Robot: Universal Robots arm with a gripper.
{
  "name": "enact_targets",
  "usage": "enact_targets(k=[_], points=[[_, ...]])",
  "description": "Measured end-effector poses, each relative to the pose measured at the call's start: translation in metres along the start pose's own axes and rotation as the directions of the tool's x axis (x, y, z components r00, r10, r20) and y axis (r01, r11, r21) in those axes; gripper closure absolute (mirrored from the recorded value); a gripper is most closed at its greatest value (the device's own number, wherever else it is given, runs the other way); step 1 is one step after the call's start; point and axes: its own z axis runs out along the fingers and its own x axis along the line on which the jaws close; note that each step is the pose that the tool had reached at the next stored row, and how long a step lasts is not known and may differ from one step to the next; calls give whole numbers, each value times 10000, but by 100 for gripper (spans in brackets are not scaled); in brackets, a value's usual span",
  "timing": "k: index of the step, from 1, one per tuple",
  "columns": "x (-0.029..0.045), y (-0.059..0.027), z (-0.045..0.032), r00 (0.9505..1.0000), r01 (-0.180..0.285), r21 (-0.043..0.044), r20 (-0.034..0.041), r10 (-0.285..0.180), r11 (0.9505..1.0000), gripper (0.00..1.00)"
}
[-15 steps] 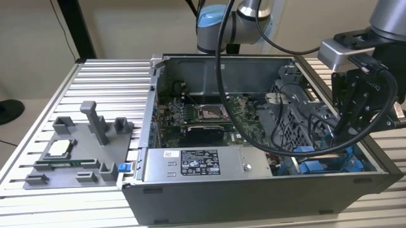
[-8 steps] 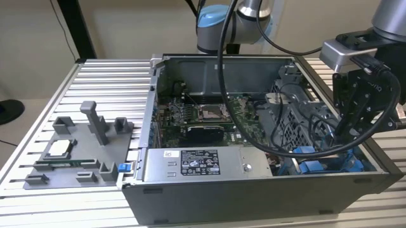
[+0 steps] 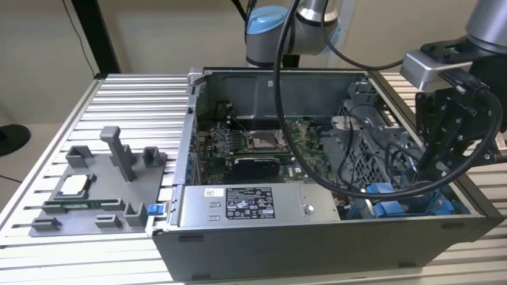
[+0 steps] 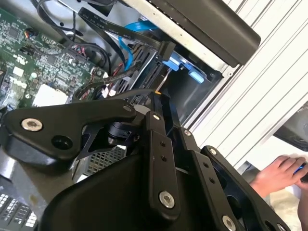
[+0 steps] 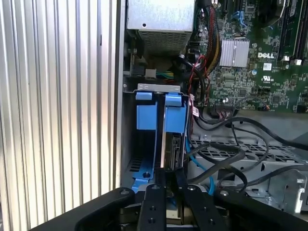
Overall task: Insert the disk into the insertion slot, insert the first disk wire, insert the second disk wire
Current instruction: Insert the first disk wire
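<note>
Well away from the gripper (image 3: 428,169), toward the exterior view's left, a grey plastic fixture tray (image 3: 119,190) holding small parts lies on the ribbed aluminium table (image 3: 135,101). Nearer stands the open dark grey metal computer case (image 3: 317,243), with its green motherboard (image 3: 246,160) and the grey labelled power-supply box (image 3: 253,205) between the tray and the gripper. A thick black cable (image 3: 276,89) hangs from the arm and loops across the case interior to the gripper's side. The black gripper hangs over the case's corner at the exterior view's right. In the first wrist view, the grey metal insertion slot (image 5: 159,87) is directly ahead of the gripper (image 5: 168,180). The silver-grey disk in its bright blue plastic carrier (image 5: 172,154) stands on edge in that slot, right at the gripper's tip. Whether the gripper clamps it cannot be told. Black wires (image 5: 226,154) and a thin blue data cable (image 5: 199,166) crowd just beside the disk. In the second wrist view, a person's hand (image 4: 279,171) rests beyond the table edge.
</note>
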Motion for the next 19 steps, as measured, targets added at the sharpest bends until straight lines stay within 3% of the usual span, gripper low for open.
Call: enact_targets(k=[4, 8, 11, 14, 16, 19], points=[[2, 2, 17, 10000, 11, -270, 15, -11, 9996, 100], [8, -2, 47, 10000, 6, -320, 94, -3, 9995, 100], [7, -7, 63, 9996, -2, -316, 281, 11, 9995, 100], [7, -8, 75, 9983, -16, -309, 582, 34, 9995, 100], [6, -11, 87, 9973, -23, -305, 727, 45, 9995, 100], [9, -29, 111, 9969, -27, -312, 785, 51, 9995, 100]])
